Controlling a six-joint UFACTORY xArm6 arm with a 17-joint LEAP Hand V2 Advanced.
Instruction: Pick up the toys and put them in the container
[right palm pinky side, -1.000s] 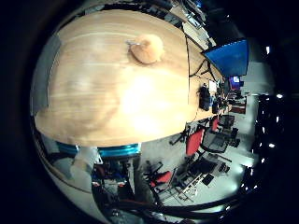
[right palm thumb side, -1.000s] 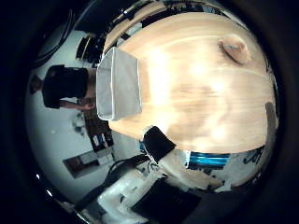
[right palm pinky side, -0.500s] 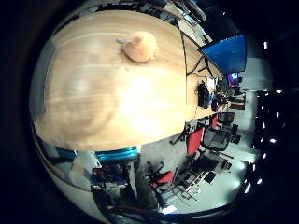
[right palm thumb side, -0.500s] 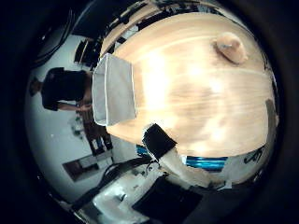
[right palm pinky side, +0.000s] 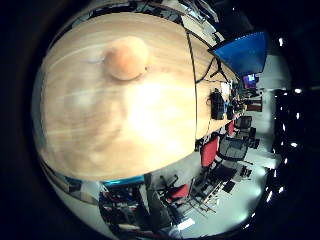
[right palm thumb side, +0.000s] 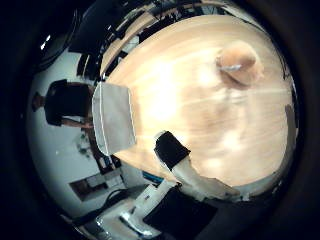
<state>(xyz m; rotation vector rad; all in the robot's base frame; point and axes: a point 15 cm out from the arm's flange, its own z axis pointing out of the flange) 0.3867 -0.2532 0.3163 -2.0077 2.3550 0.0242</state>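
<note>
My hand (right palm thumb side: 176, 159) above table (right palm pinky side: 150, 125), fingers straight, empty. Reaching for orange toy (right palm pinky side: 126, 58). Next: drop down, grab, carry to grey container (right palm thumb side: 114, 124).

Wooden table (right palm pinky side: 150, 120), red chairs (right palm pinky side: 210, 150), blue screen (right palm pinky side: 245, 50)

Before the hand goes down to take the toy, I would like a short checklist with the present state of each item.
1. Toy in view: ok. The round orange plush toy lies on the wooden table.
2. Toy free of neighbours: ok. Nothing touches it on the table.
3. Hand empty: ok. One finger shows, apart from the toy, and it holds nothing.
4. Fingers open enough for the grasp: cannot tell. Only one finger is visible.
5. Container ready: ok. The white container stands at the table's edge, open side up; nothing shows inside.
6. Path from toy to container: ok. Only bare table lies between them.
</note>
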